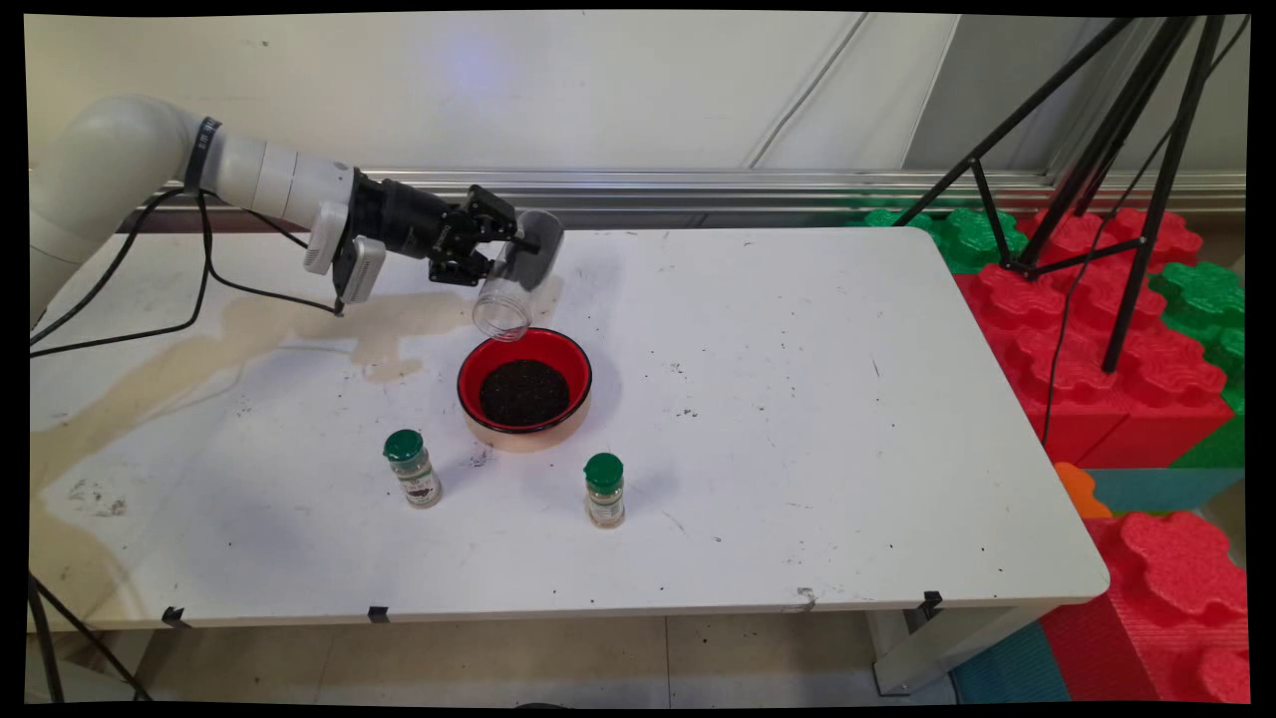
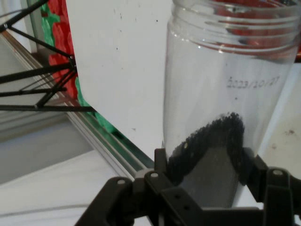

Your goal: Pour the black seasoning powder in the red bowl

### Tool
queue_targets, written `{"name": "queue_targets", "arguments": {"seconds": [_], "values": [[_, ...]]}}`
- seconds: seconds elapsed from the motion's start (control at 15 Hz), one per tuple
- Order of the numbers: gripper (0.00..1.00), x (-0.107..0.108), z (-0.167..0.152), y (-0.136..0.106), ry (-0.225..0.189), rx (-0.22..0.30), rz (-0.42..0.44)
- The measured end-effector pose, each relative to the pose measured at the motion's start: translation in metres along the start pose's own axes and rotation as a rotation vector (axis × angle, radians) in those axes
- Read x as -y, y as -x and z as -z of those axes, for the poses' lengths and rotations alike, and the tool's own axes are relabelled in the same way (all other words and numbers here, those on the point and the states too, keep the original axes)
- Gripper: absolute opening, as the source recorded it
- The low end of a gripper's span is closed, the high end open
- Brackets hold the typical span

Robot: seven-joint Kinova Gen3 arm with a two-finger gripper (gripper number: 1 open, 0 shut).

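The claw [image 1: 495,261] is clenched on a clear jar [image 1: 506,299] and holds it up in the air near the far left part of the surface [image 1: 797,419]. The jar is tipped, with its open mouth pointing down at the bowl [image 1: 525,389]. The mouth hangs just over the far rim of the bowl. The bowl is red inside and sits near the middle of the surface, a bit to the left. It has a pile of small dark grains in it.

In the hand view, a big heap of dark grains sits in the jar [image 2: 225,108] low down by the claw [image 2: 207,188]. The rest of the jar looks empty.

Two small bottles with green caps stand closer to the near edge. One bottle [image 1: 413,469] is left of the bowl and the other bottle [image 1: 604,490] is right of it. Both stand apart from the bowl.

I think a good pour needs the mouth right above the middle of the bowl, a firm grip, and a slow tip so no grains fall on the surface
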Motion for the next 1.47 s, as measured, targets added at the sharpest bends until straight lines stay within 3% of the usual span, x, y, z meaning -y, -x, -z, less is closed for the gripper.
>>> {"name": "queue_targets", "arguments": {"seconds": [0.53,1.13,1.47], "values": [[0.0,0.01,-0.006,-0.005,-0.028,0.028,-0.166],[0.0,0.025,-0.006,-0.014,-0.093,0.102,-0.358],[0.0,0.029,-0.002,-0.019,-0.118,0.126,-0.421]]}}
